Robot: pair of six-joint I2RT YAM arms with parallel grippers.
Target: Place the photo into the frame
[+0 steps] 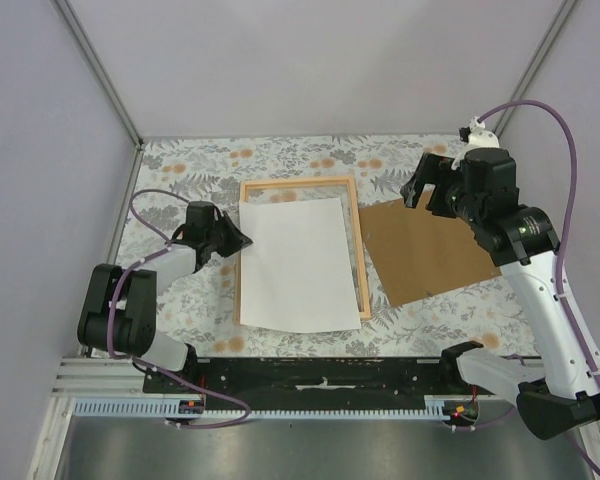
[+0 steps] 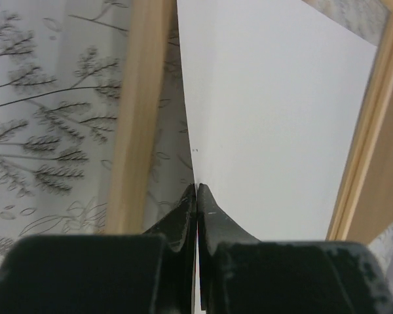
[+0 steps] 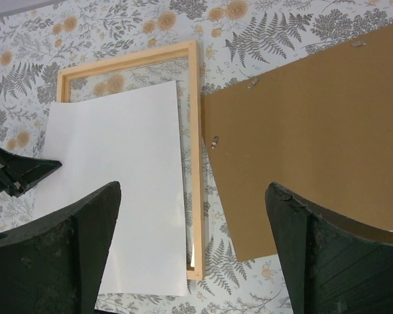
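The photo (image 1: 295,265) lies white back up over the light wood frame (image 1: 354,215), skewed, its near edge hanging over the frame's near rail. My left gripper (image 1: 242,240) is shut on the photo's left edge; in the left wrist view the fingertips (image 2: 208,216) pinch the white sheet (image 2: 275,118) beside the frame's left rail (image 2: 137,118). My right gripper (image 1: 427,190) is open and empty, raised above the brown backing board (image 1: 430,250). The right wrist view shows the photo (image 3: 118,176), the frame (image 3: 195,131) and the board (image 3: 314,137) below the fingers (image 3: 92,222).
The brown backing board with small metal clips (image 3: 214,141) lies right of the frame, touching its right rail. The tablecloth (image 1: 180,170) has a floral print. Grey walls enclose the table on three sides.
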